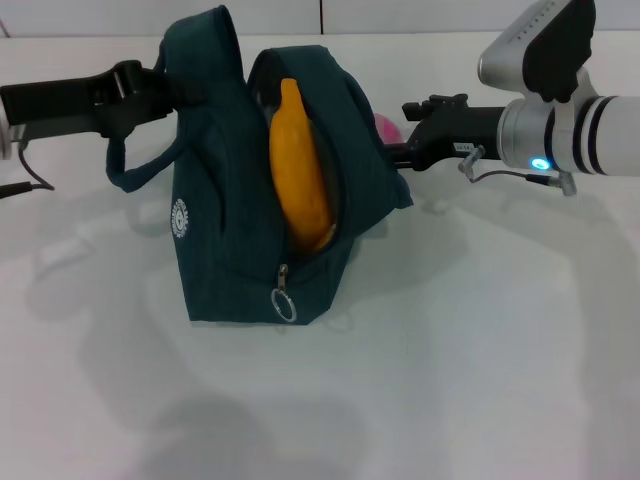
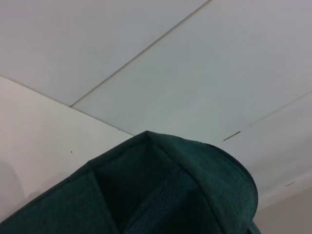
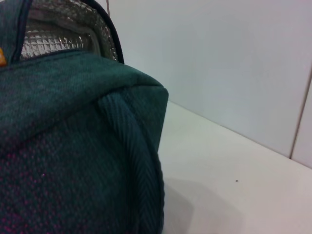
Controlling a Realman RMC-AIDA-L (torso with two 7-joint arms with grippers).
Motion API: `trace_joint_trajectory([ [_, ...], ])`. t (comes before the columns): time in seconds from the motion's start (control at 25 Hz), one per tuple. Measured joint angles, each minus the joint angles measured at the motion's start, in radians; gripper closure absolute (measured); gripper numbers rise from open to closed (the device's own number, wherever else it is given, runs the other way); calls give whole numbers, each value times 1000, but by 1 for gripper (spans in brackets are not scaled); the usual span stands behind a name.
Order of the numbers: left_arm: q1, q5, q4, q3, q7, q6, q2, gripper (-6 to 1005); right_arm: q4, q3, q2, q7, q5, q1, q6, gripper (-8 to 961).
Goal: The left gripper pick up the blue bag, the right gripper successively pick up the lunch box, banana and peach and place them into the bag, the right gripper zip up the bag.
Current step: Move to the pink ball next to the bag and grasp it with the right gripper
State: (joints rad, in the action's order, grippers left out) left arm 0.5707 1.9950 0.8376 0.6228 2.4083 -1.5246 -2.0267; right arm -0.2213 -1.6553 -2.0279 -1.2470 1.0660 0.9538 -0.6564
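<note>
The blue bag (image 1: pixel 230 200) stands open at the middle of the white table (image 1: pixel 450 380). The banana (image 1: pixel 300 170) stands upright in its opening. My left gripper (image 1: pixel 160 85) reaches in from the left and is shut on the bag's upper left edge, holding it up. The bag's fabric fills the bottom of the left wrist view (image 2: pixel 170 195). My right gripper (image 1: pixel 392 155) is at the bag's right side, beside the peach (image 1: pixel 386 126), which peeks out behind the bag. The right wrist view shows the bag's fabric (image 3: pixel 73 146) and foil lining (image 3: pixel 58 29) close up. The lunch box is hidden.
The zipper's ring pull (image 1: pixel 284 303) hangs at the bag's front bottom. A loose handle loop (image 1: pixel 130 170) droops on the bag's left. A thin cable (image 1: pixel 30 180) lies at the left edge. A wall (image 3: pixel 219 58) stands behind the table.
</note>
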Motion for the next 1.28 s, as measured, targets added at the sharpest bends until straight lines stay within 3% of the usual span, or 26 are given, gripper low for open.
trace_joint_trajectory([
  [0.6, 2, 1, 0, 5, -3, 0, -7, 947, -3, -12, 0, 0, -60, -21, -5, 176],
  [1.28, 25, 1, -1, 4, 0, 0, -19, 946, 1, -80, 0, -11, -99, 4, 23, 222],
])
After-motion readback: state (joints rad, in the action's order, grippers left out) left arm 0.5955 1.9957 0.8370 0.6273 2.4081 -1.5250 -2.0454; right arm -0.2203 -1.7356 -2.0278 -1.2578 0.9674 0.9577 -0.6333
